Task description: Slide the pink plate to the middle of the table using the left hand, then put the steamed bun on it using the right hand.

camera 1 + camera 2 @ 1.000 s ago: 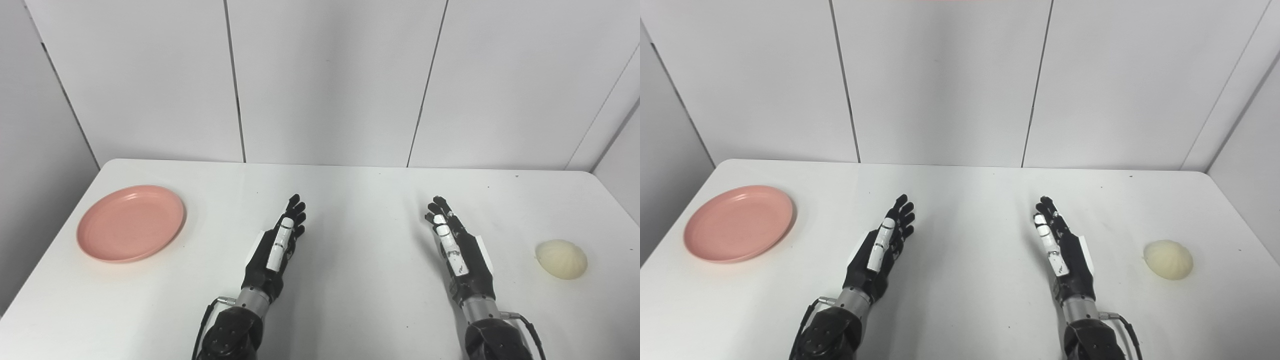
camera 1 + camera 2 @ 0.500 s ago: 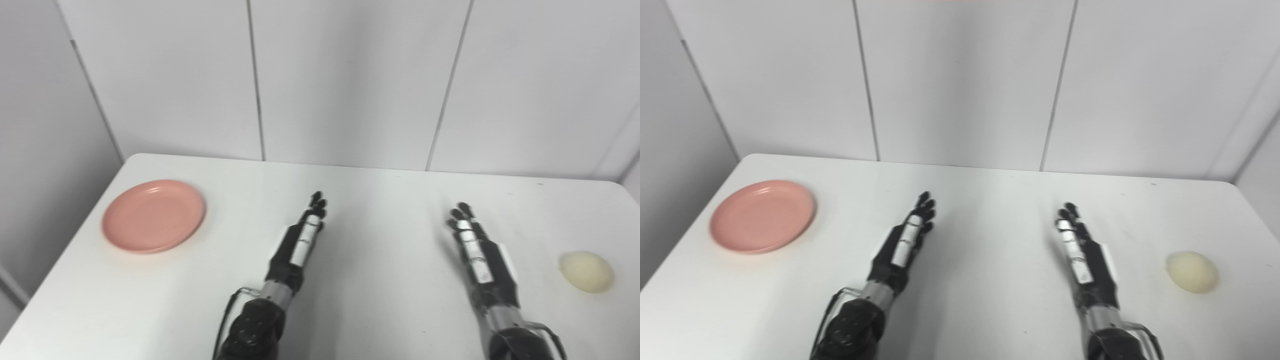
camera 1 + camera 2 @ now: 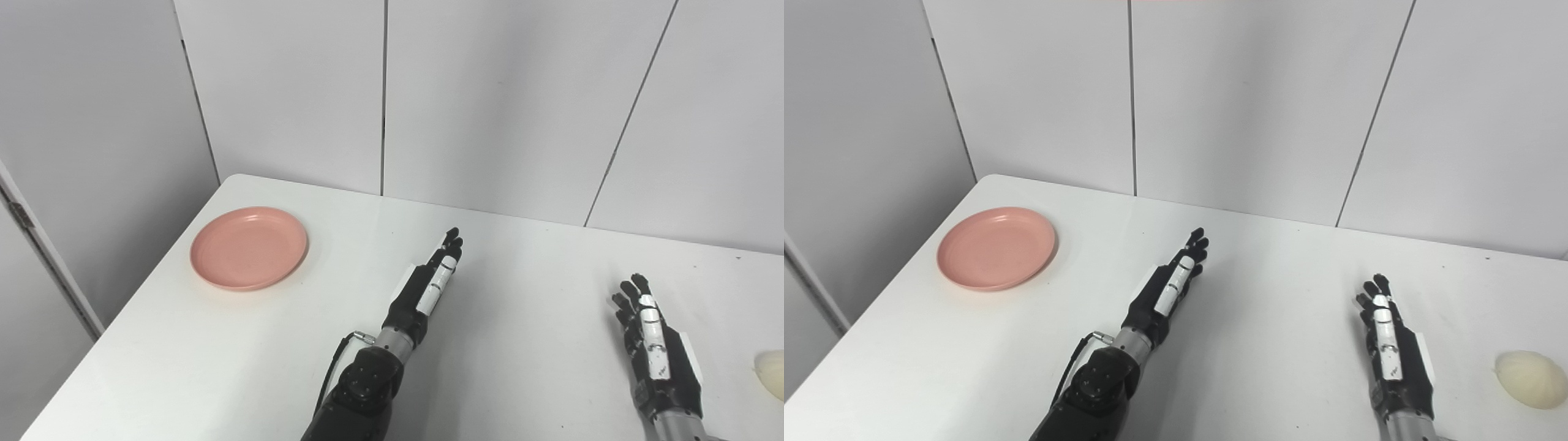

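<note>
The pink plate (image 3: 248, 247) is seen near the tabletop's (image 3: 527, 263) far left corner; the steamed bun (image 3: 1526, 378) lies toward its right edge. The left hand (image 3: 429, 288) and right hand (image 3: 1391, 355) are held flat, fingers extended, nothing grasped.

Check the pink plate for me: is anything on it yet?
Nothing: the pink plate shows a bare inside. The steamed bun sits on the table far right. What lies under the plate is hidden.

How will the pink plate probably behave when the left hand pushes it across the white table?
The pink plate looks rigid, shallow and flat-bottomed, so it should probably slide rather than tip. The table appears smooth, so little force seems needed. A push off-centre on its round rim may turn it away from the left hand.
</note>
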